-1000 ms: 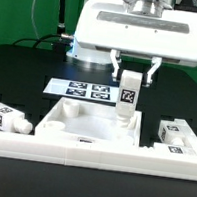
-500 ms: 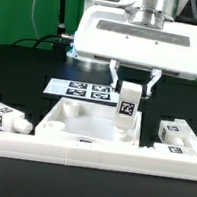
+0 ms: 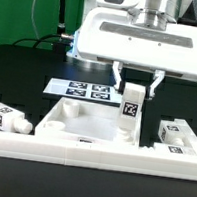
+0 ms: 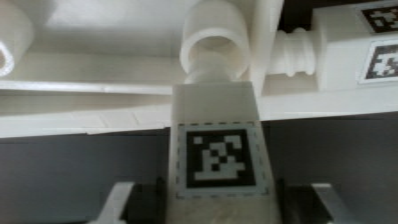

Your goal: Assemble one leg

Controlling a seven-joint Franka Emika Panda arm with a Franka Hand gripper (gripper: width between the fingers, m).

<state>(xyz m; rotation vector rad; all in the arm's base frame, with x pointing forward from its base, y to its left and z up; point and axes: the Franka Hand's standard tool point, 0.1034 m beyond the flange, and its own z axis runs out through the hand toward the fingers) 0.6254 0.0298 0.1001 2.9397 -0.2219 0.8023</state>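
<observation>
My gripper [image 3: 136, 84] is shut on a white blocky leg [image 3: 131, 112] with a black-and-white tag on its side. I hold it upright over the front right corner of the large white tray-like piece [image 3: 71, 123]; its lower end is at the rim there. In the wrist view the leg [image 4: 217, 130] fills the middle between my gripper's [image 4: 217, 200] fingers [image 4: 128, 192]. It points at a rounded socket [image 4: 222, 45] of the white piece. Whether the leg's end touches the piece is hidden.
Another tagged leg [image 3: 5, 118] lies at the exterior view's left of the tray-like piece, and more legs [image 3: 178, 135] lie at its right, also seen in the wrist view [image 4: 347, 50]. The marker board [image 3: 83, 90] lies behind on the black table.
My gripper has carried the leg down and a little toward the exterior view's right, closer to the tray-like piece's front right corner.
</observation>
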